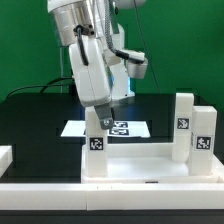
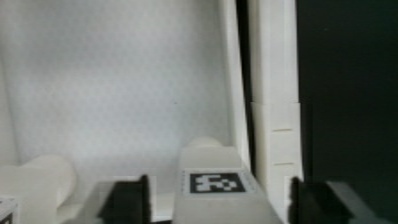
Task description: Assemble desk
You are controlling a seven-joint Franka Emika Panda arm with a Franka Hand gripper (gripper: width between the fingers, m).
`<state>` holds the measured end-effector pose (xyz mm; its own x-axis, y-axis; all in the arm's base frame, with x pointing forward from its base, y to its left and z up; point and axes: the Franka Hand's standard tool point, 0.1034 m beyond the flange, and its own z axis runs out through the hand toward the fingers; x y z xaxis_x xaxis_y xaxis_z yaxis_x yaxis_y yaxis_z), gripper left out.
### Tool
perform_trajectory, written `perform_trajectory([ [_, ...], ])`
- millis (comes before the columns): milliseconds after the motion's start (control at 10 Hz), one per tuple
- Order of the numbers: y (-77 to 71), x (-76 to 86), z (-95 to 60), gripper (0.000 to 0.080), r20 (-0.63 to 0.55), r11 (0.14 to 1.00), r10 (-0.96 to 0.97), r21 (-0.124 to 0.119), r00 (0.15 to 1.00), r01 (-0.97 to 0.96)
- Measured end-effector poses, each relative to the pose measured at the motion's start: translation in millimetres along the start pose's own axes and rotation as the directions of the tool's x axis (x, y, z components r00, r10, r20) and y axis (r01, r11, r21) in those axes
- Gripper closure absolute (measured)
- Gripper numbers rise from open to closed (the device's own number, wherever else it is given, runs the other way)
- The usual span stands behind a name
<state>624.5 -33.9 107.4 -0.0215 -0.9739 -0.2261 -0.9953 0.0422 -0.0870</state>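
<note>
The white desk tabletop [image 1: 140, 160] lies flat near the front, sockets up. Four tagged legs stand in its corners: two at the exterior view's left [image 1: 97, 148], one hidden behind the other, and two at its right [image 1: 183, 118] [image 1: 203, 140]. My gripper [image 1: 100, 122] hangs directly over the front left leg. In the wrist view the gripper [image 2: 217, 203] is open. Its dark fingers [image 2: 127, 202] stand on either side of that leg's tagged top [image 2: 217, 178], with gaps on both sides. The tabletop surface [image 2: 125, 90] and its raised rim [image 2: 270, 90] lie beyond the leg.
The marker board [image 1: 125, 128] lies on the black table behind the tabletop. Low white border rails run along the front [image 1: 110, 198] and the exterior view's left [image 1: 5, 156]. The other left leg [image 2: 36, 185] shows beside one finger in the wrist view.
</note>
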Motion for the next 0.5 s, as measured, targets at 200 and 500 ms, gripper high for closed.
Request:
perform_trajectory([
  [200,-0.3,2.5,-1.7,0.0185,0.003,0.955,-0.297,-0.005,0.955,0.297],
  [500,1.1,2.7,-1.4,0.0151,0.009,0.835,-0.55,-0.017,0.835,0.55],
])
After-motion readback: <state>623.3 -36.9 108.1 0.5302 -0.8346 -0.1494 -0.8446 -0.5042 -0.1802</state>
